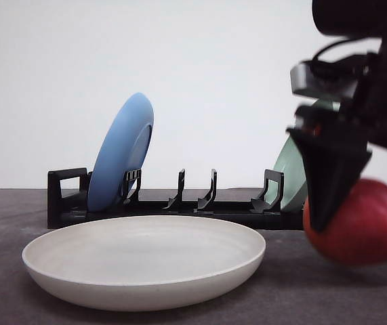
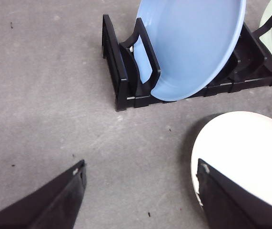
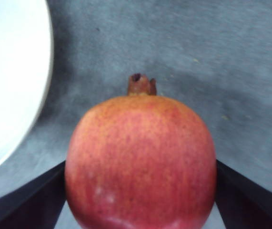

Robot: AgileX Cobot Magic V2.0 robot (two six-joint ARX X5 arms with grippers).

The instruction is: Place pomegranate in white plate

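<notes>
The right tool (image 3: 140, 191) is holding the pomegranate (image 1: 359, 222), one dark finger on each side of the red fruit. In the front view the fruit sits low at the right side of the desk (image 1: 315, 291), and it looks just lifted off the top, though the shadow makes that hard to tell. The white plate (image 1: 144, 261) lies flat near the front middle of the desk, just beside the fruit and not touching it.

To do this step well, lift the fruit high enough to pass over the plate's raised rim. Move it across to the middle of the plate, come down slowly, then let go. It is round and may roll, so set it down gently.

The left tool (image 2: 140, 191) hangs wide apart and holds nothing, above the desk by the plate's edge. Behind, the blue plate (image 1: 122, 152) stands in the black rack (image 1: 173, 206).
</notes>
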